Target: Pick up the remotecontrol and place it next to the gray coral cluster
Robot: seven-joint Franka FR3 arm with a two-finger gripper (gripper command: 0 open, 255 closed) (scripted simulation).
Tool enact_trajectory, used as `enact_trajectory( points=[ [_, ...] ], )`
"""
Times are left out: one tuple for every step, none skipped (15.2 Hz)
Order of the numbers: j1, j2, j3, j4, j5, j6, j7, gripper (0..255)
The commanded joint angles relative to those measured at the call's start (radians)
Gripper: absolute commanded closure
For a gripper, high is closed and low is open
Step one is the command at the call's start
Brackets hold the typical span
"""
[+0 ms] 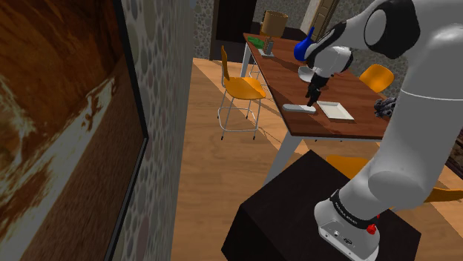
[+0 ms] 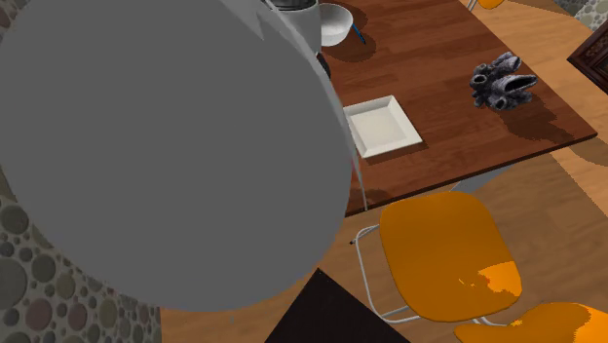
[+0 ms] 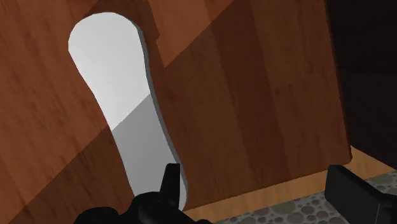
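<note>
A pebble-patterned wall (image 1: 159, 111) is seen far off to the shoulder view's left of the white square plate (image 1: 335, 111), from which all places are reckoned here. The white arm (image 1: 404, 133) is raised from the black stand (image 1: 289, 215), which is set nearer the camera than the plate, and is bent over toward the plate. The plate is carried by a brown wooden table (image 1: 282, 70). An orange chair (image 1: 243, 87) is stood past the plate toward the shoulder view's left, at the table's side. A white bowl (image 2: 334, 21) is found a little beyond the plate, further from the stand.

The remote control (image 1: 298, 108), drawn plain white and long, is laid flat on the table just beside the plate, on the side turned away from the grey coral cluster (image 2: 502, 83). The cluster is set well apart from the plate on its other side.

The gripper (image 1: 312, 98) is hung directly over the remote control, close beside the plate. In the wrist view its fingers (image 3: 170, 183) are spread wide, with nothing clasped. One finger is seen at the remote control's near end; whether it is touched cannot be told.
</note>
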Motion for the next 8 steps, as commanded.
enact_trajectory(
  points=[
    [-0.062, 0.089, 0.049, 0.08, 0.06, -0.009, -0.077, 0],
    [-0.092, 0.131, 0.071, 0.121, 0.081, -0.014, -0.109, 0],
    [-0.121, 0.172, 0.094, 0.164, 0.099, -0.019, -0.136, 0],
    [-0.149, 0.212, 0.115, 0.207, 0.115, -0.024, -0.161, 0],
    [-0.176, 0.251, 0.134, 0.252, 0.127, -0.03, -0.184, 0],
    [-0.202, 0.291, 0.153, 0.299, 0.138, -0.037, -0.204, 0],
    [-0.226, 0.33, 0.171, 0.348, 0.147, -0.045, -0.223, 0],
    [-0.232, 0.338, 0.175, 0.358, 0.148, -0.046, -0.226, 0]
  ],
)
